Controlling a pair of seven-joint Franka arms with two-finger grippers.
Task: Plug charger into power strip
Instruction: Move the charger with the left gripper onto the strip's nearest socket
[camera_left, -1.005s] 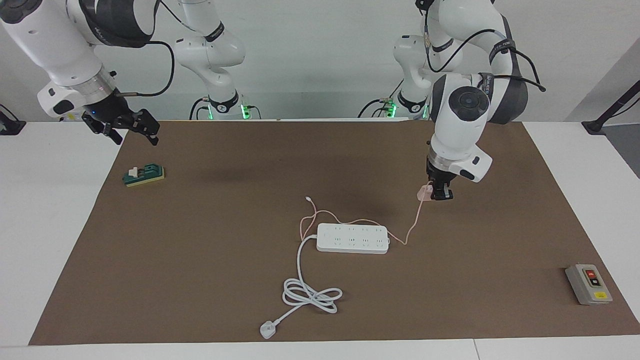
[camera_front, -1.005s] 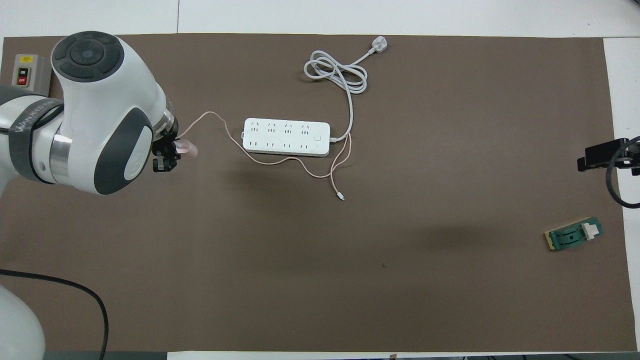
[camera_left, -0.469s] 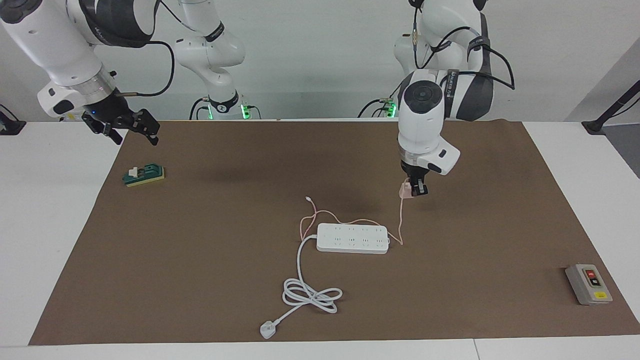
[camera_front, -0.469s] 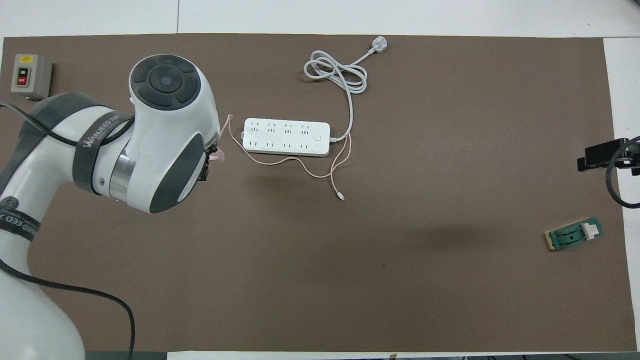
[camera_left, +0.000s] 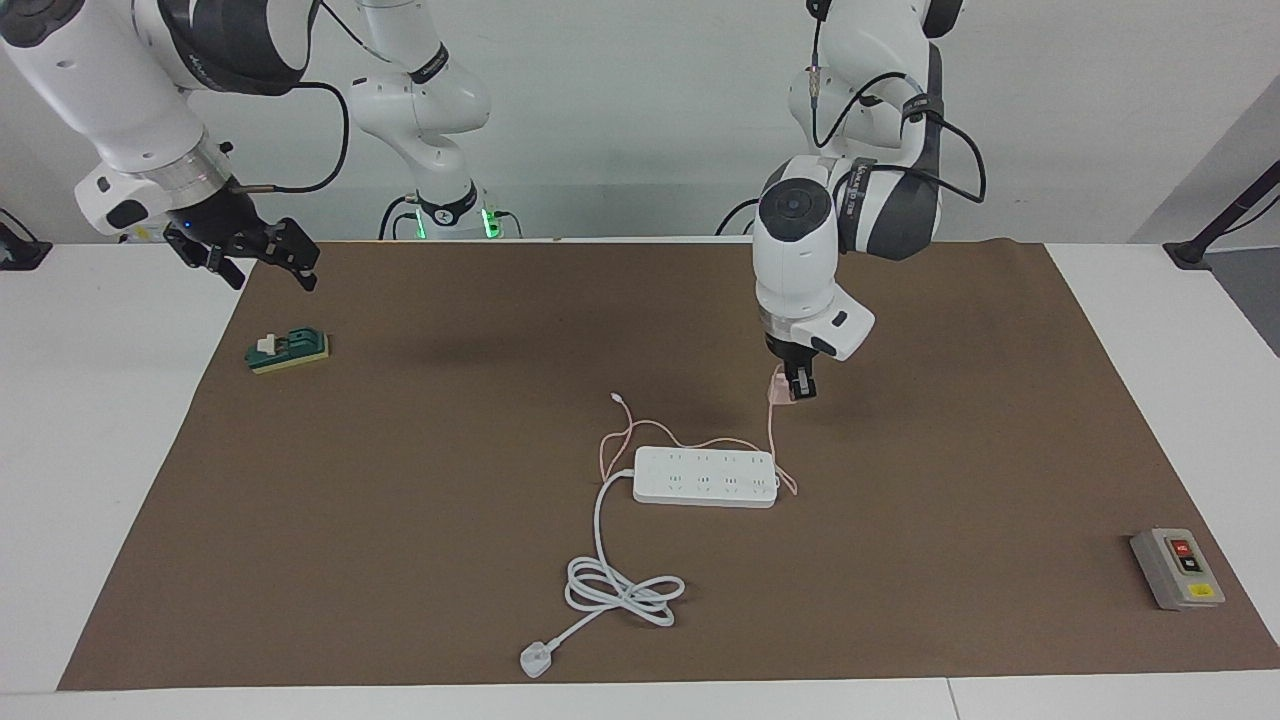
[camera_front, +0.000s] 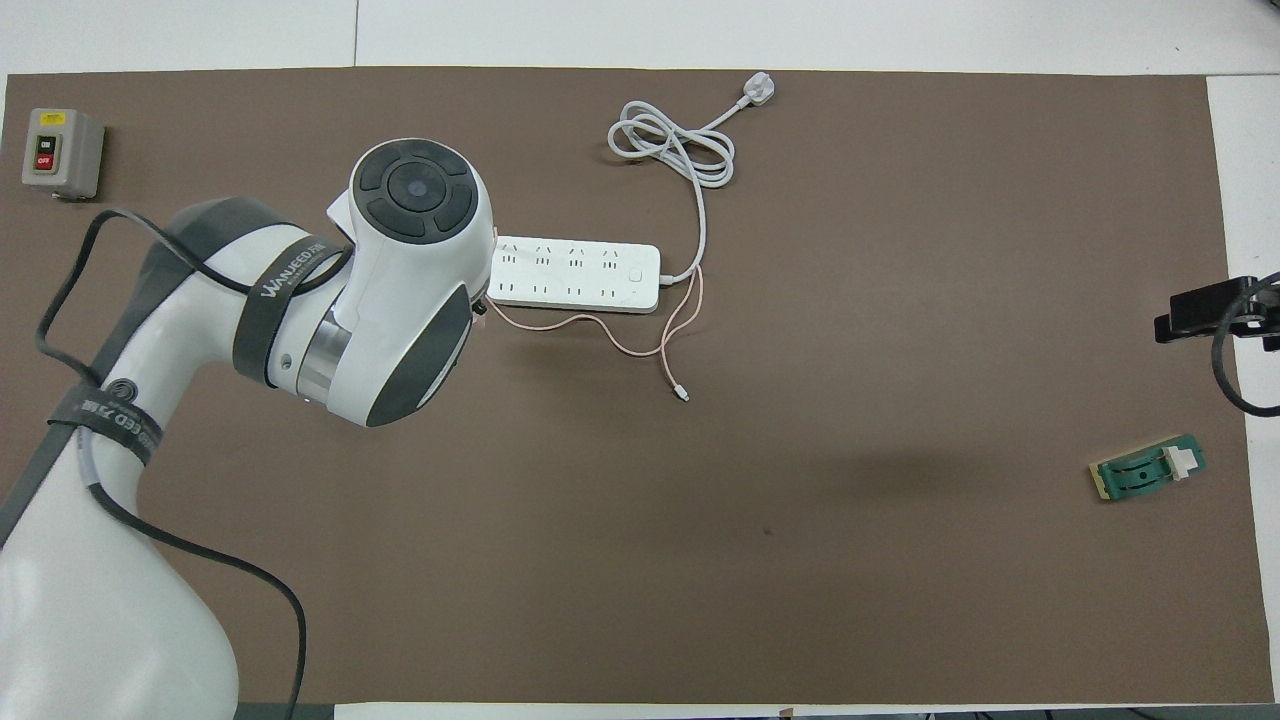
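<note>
In the facing view, a white plug (camera_left: 535, 660) lies low in the frame, its coiled cord (camera_left: 622, 590) running up to the power strip (camera_left: 705, 476) at centre on the brown mat (camera_left: 400, 520) covering the bench (camera_left: 100, 450). A grey button box (camera_left: 1177, 568) sits at lower right. Just above the strip's right end, the left gripper (camera_left: 797, 389) hangs in the air, jaws clamped on the pink charger (camera_left: 777, 389); its thin cable (camera_left: 772, 440) drops and loops round the strip. A green block (camera_left: 289, 351) lies at left. Upper left, the right gripper (camera_left: 258, 262) waits, jaws wide, holding nothing.
</note>
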